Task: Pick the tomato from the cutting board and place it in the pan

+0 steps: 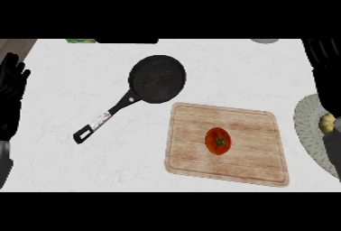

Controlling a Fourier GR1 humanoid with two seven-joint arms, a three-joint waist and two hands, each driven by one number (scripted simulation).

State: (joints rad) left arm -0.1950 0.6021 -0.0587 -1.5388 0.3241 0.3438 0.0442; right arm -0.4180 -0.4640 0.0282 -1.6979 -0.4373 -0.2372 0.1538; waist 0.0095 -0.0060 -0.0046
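Head view of the counter (53, 167) before the pick. The tomato (218, 140) lies stem-up near the middle of the wooden cutting board (256, 126), untouched and apart from both hands. The pan (158, 79) sits just beyond the board's far left corner, with its handle (103, 118) running down and to the left, away from the board. The left hand (13, 90) rests at the left edge, open with fingers straight and pointing up, holding nothing. The right hand (325, 67) shows only partly at the right edge, and whether it is open or closed cannot be told. The step in hand is judged to be the approach. The right hand is the nearer to the tomato, so it should descend from above, close round the fruit's sides, and lift clear of the board before crossing to the pan. A round tomato is likely to roll if nudged from one side. Nothing lies between tomato and pan. A pale plate (303, 122) carrying a yellow item (328, 122) sits beside the board under the right arm and could be brushed. Small objects line the far edge, too cropped to name.
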